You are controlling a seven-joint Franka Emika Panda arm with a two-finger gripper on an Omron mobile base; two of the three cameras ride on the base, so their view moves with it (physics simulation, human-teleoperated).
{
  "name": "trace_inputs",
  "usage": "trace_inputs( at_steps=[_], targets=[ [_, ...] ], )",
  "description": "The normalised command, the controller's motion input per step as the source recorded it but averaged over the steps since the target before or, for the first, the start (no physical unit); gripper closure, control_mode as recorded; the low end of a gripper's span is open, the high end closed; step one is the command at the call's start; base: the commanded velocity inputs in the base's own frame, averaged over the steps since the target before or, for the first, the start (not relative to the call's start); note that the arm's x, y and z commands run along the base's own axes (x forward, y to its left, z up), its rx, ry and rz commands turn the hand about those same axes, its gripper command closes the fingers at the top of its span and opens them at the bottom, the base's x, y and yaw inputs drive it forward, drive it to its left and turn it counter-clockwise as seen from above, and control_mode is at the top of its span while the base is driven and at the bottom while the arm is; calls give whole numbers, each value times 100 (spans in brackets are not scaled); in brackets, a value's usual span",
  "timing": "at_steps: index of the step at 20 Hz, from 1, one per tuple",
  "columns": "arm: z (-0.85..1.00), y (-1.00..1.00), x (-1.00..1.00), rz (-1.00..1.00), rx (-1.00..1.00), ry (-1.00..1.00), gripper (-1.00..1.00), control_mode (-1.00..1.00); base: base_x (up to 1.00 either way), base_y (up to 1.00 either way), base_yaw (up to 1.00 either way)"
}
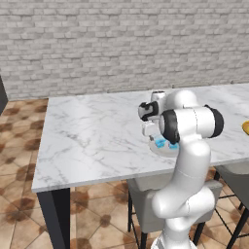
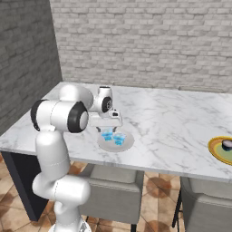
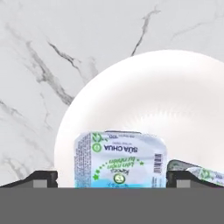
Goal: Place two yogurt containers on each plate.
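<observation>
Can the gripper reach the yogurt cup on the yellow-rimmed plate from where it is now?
Probably not without moving. The gripper hangs open over the white plate, while the yellow-rimmed plate and its yogurt cup sit far along the marble counter; nothing blocks the way.

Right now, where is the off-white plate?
The off-white plate sits near the marble table's front edge, under the open gripper, holding two blue yogurt cups, far from the yellow-rimmed plate.

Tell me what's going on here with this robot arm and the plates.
The robot's hand hangs open over the off-white plate on the marble counter. Two light blue yogurt cups sit on that plate, one between the fingers. The yellow-rimmed plate at the far right holds a dark yogurt cup.
</observation>
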Motion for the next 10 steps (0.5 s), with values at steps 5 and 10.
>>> trace_inputs(
  at_steps=[5,10],
  targets=[
    [27,-6,-1,0,0,0,-100,-100,0,0,0],
    [25,-13,-20,0,0,0,-100,-100,0,0,0]
  ],
)
